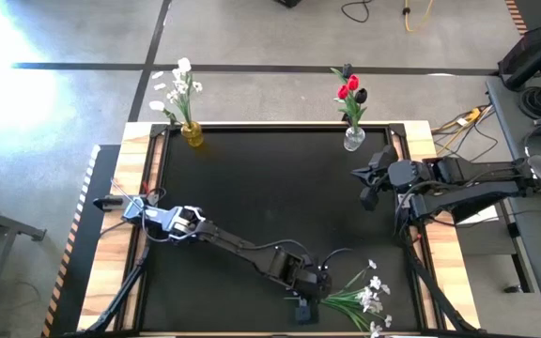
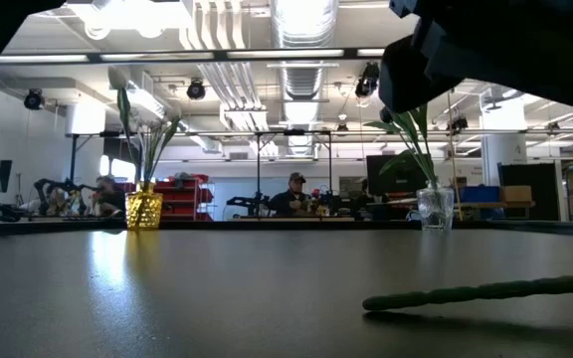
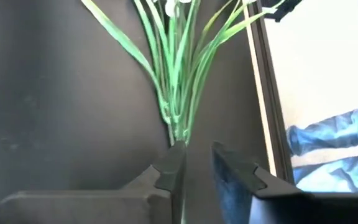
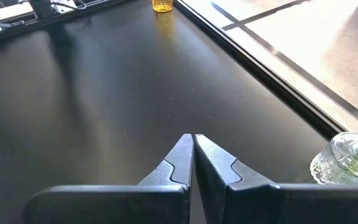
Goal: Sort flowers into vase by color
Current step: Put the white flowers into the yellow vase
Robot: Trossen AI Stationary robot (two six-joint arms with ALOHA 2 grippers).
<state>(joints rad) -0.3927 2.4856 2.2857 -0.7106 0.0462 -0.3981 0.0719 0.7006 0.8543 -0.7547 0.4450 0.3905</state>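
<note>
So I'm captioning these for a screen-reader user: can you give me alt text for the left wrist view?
The left gripper, fingers slightly apart, sits at the stem end of a leafy green spray lying on the black table. The spray fans out away from the fingers, and the table's edge runs alongside.

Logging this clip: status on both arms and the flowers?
Left tool slightly open at the white spray's stem end, near edge. Right tool shut, idle near the clear vase. Nothing in the way.

A black table (image 1: 252,188) carries two vases (image 1: 192,134) and a flower spray (image 1: 360,296).
</note>
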